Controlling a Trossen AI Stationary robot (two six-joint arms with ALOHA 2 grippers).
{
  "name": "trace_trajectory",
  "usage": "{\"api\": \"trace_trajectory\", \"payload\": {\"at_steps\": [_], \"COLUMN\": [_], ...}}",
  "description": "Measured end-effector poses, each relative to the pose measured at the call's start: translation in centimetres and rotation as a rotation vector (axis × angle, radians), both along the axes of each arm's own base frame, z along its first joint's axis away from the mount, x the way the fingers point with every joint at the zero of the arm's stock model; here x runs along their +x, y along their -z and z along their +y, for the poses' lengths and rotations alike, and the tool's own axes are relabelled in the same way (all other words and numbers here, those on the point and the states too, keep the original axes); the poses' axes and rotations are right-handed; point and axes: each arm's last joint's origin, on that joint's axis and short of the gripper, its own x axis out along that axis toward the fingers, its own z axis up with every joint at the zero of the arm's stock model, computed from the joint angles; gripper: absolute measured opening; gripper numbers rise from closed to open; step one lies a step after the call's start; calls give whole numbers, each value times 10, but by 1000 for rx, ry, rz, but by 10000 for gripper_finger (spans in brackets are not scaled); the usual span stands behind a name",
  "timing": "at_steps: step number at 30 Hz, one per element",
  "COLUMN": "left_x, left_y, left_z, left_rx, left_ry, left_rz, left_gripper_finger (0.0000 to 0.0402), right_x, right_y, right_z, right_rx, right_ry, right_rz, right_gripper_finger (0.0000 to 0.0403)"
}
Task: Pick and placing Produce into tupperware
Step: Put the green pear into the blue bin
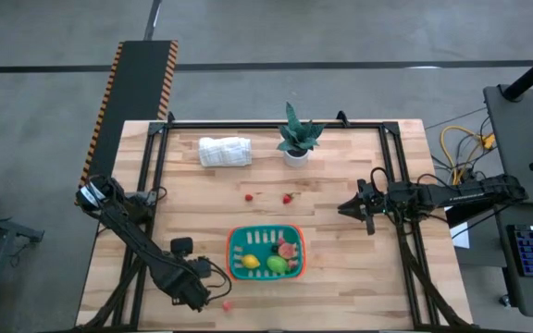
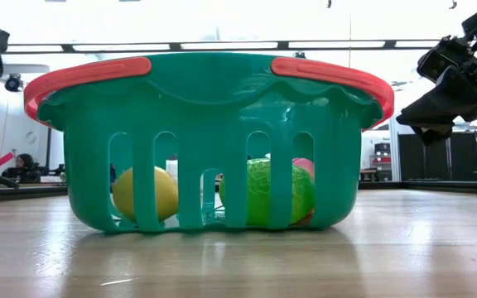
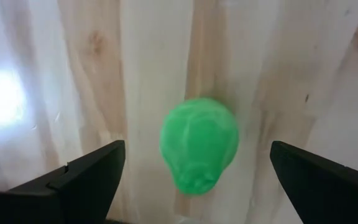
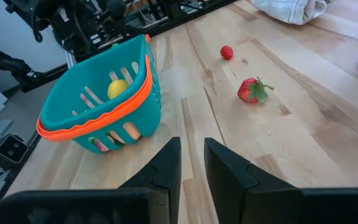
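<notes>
Tupperware (image 1: pixel 265 252), teal with an orange rim, sits near the front of the pale plank table (image 1: pixel 340 287), holding yellow, green and pink produce. Two red pieces (image 1: pixel 288 198) lie loose mid-table. Left tool (image 3: pixel 191 180) hangs spread over a green piece (image 3: pixel 199 143) on the wood. Right tool (image 4: pixel 191 163) hovers at the right, pressed nearly together, empty. Grey floor surrounds; no writing is readable.
</notes>
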Motion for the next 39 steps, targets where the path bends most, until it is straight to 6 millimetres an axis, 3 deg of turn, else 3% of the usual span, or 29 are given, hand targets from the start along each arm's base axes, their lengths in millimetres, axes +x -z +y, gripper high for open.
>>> {"api": "trace_trajectory", "payload": {"at_steps": [16,32,39], "left_x": [-6,-7,-6], "left_y": [28,36,36], "left_z": [7,11,10], "left_rx": [-7,-7,-17], "left_ry": [18,-51,-44], "left_rz": [-14,-30,-36], "left_gripper_finger": [386,385,340], "right_x": [0,0,0], "right_y": [0,0,0], "right_z": [0,0,0], "right_rx": [0,0,0], "right_ry": [0,0,0], "right_rz": [0,0,0], "right_gripper_finger": [63,63,63]}}
